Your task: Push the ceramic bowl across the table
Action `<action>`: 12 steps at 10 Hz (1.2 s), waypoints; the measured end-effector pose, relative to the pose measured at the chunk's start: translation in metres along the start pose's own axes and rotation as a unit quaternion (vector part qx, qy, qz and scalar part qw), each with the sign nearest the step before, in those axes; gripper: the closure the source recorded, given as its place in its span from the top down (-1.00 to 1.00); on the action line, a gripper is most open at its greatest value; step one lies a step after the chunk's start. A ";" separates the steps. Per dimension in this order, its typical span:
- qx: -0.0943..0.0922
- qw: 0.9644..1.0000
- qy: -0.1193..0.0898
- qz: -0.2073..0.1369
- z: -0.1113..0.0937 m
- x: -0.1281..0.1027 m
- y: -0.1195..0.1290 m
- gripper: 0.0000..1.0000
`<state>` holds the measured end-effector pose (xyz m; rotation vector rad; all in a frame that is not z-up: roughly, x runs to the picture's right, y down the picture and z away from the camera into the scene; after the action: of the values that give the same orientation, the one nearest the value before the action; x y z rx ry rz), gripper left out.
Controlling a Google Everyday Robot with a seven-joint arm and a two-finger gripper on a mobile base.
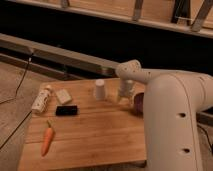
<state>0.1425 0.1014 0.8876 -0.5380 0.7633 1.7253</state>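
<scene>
The ceramic bowl [138,103] is a dark maroon-brown bowl at the right edge of the wooden table [95,135], mostly hidden behind my white arm. My gripper [123,93] hangs just left of the bowl, close above the tabletop, between the bowl and a white upturned cup [99,89]. Whether it touches the bowl I cannot tell.
A carrot [46,140] lies at the front left. A black flat object [66,110], a pale block [63,96] and a white bottle [42,98] lie at the left. My large white arm [175,125] covers the table's right side. Cables run over the floor at left.
</scene>
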 end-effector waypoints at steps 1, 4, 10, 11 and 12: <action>0.010 1.000 -0.001 0.004 0.000 -0.006 -0.012 0.30; 0.033 0.999 0.001 0.013 0.003 -0.021 -0.037 0.30; 0.071 0.997 0.015 0.033 0.023 -0.044 -0.074 0.30; 0.086 0.994 0.016 0.058 0.027 -0.058 -0.100 0.30; 0.081 0.994 0.010 0.066 0.022 -0.064 -0.102 0.30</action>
<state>0.2589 0.0923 0.9243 -0.4020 0.9619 1.7629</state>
